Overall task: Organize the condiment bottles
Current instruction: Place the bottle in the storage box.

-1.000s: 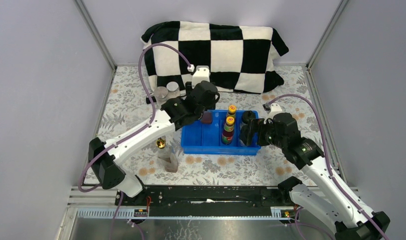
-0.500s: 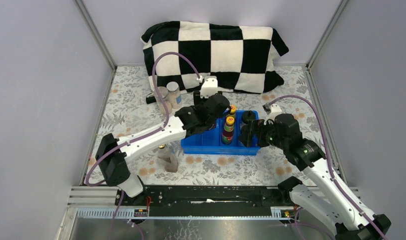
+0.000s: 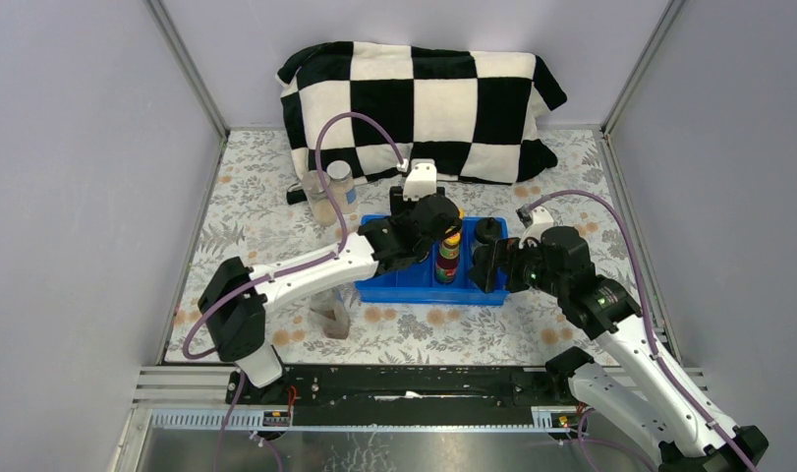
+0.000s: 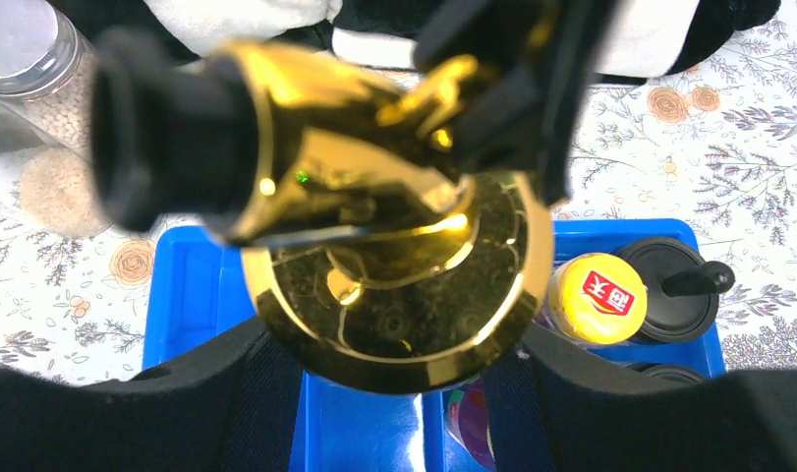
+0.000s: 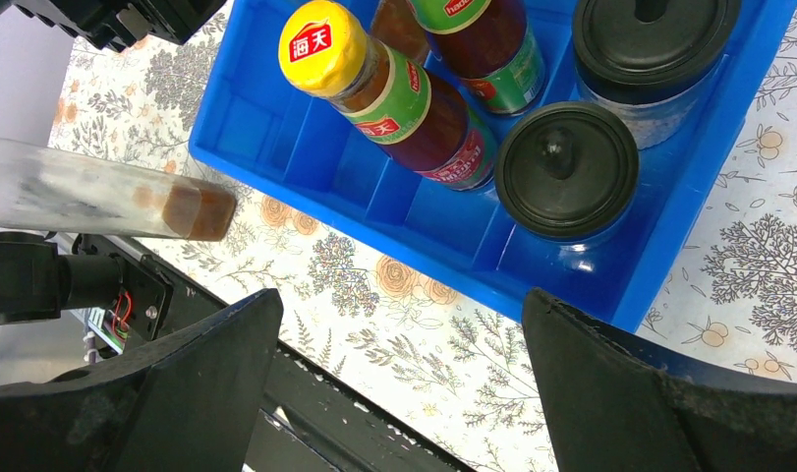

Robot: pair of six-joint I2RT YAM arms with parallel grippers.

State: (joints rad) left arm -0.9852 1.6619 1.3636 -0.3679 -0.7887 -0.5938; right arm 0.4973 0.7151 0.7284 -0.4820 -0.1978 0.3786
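My left gripper (image 3: 426, 228) is shut on a clear gold-topped bottle (image 4: 394, 275) and holds it upright over the blue tray (image 3: 379, 285), left of the sauce bottles; black fingers (image 4: 227, 403) flank its gold cap. Two red-brown sauce bottles with yellow caps (image 3: 450, 248) (image 5: 322, 46) and two black-capped shakers (image 5: 568, 169) (image 5: 654, 39) stand in the tray's right half. My right gripper (image 3: 484, 264) (image 5: 399, 324) is open and empty at the tray's front right corner. The second clear bottle (image 3: 330, 317) (image 5: 99, 202) is on the table by the tray's front left. Two grey-lidded jars (image 3: 330, 187) (image 4: 30, 59) stand behind the tray.
A black-and-white checkered cushion (image 3: 424, 93) lies along the back wall. Grey walls close in both sides. The black base rail (image 3: 404, 379) runs along the near edge. The tray's left compartments (image 5: 276, 128) hold nothing.
My left arm has moved slightly right and down, lowering the gold-topped bottle towards the tray. My right gripper has barely moved.
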